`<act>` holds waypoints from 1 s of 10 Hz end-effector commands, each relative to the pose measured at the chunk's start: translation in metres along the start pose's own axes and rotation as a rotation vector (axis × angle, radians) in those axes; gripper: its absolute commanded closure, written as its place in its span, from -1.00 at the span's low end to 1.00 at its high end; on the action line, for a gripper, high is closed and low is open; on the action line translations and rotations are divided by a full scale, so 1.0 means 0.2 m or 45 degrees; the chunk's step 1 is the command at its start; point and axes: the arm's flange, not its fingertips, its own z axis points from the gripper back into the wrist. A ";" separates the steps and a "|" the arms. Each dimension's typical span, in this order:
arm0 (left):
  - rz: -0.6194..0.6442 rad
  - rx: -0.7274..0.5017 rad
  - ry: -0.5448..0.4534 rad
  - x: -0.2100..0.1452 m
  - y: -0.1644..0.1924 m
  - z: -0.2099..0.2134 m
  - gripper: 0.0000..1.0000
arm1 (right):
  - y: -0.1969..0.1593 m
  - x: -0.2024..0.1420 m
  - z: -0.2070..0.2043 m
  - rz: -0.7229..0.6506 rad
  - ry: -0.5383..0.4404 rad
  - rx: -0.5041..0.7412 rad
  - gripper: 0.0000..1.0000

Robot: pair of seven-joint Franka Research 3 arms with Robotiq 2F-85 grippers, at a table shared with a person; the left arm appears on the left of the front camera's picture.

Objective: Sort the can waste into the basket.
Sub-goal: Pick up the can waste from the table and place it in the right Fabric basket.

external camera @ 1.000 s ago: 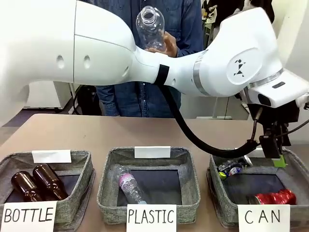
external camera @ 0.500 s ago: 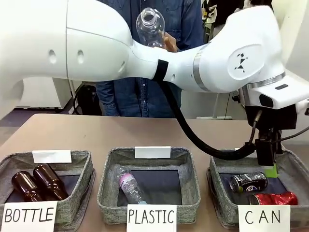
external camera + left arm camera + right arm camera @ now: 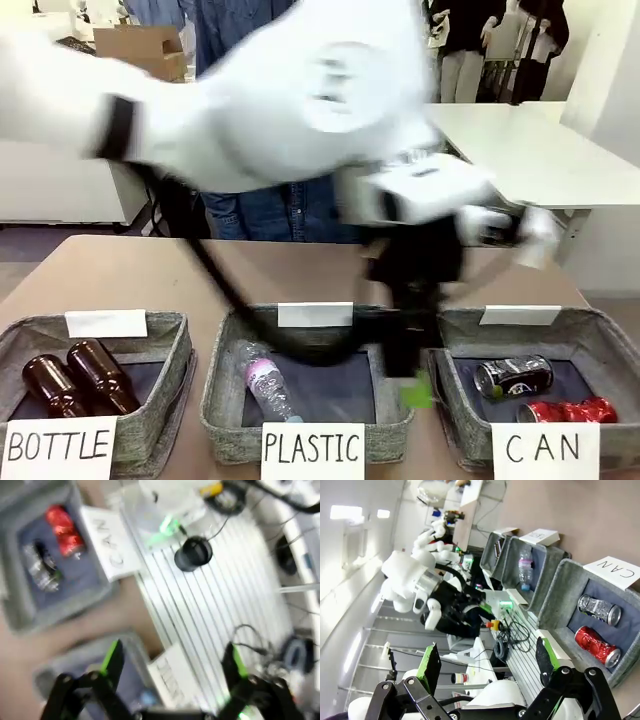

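CAN basket (image 3: pixel 600 330), far right: red can (image 3: pixel 570 410) and dark can (image 3: pixel 513 376) lie inside. PLASTIC basket (image 3: pixel 225 395) holds one clear bottle (image 3: pixel 262 380); BOTTLE basket (image 3: pixel 165 385), seemingly two brown bottles (image 3: pixel 75 377). Left gripper (image 3: pixel 172 660) blurred, jaws spread, empty; right gripper (image 3: pixel 485 662) jaws likewise released.

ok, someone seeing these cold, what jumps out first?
The big white left arm, motion-blurred, sweeps across the front view, its gripper hanging near the divide between the PLASTIC basket and the CAN basket. Next, two crushed cans lie in the CAN basket: a shiny red can in front and a dark can behind it.
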 end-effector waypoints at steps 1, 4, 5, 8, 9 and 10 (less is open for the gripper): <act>0.384 0.205 -0.022 -0.47 -0.33 0.29 -1.00 | 0.02 0.00 0.01 0.001 0.000 -0.011 -1.00; 1.079 0.095 -0.344 -1.16 -0.44 0.62 -1.00 | 0.09 0.10 -0.35 0.067 0.244 -0.021 -1.00; 1.279 -0.039 -0.491 -1.38 -0.46 0.66 -1.00 | 0.13 0.14 -0.54 0.097 0.332 -0.010 -1.00; 1.281 -0.084 -1.312 -1.95 -0.65 0.79 -1.00 | 0.21 0.21 -1.08 0.137 0.463 0.195 -1.00; 1.516 0.217 -1.683 -2.11 -0.71 0.83 -1.00 | 0.16 0.24 -1.19 0.112 0.457 0.196 -1.00; 1.468 0.304 -1.904 -2.19 -0.78 0.82 -1.00 | 0.12 0.26 -1.24 0.057 0.435 0.235 -1.00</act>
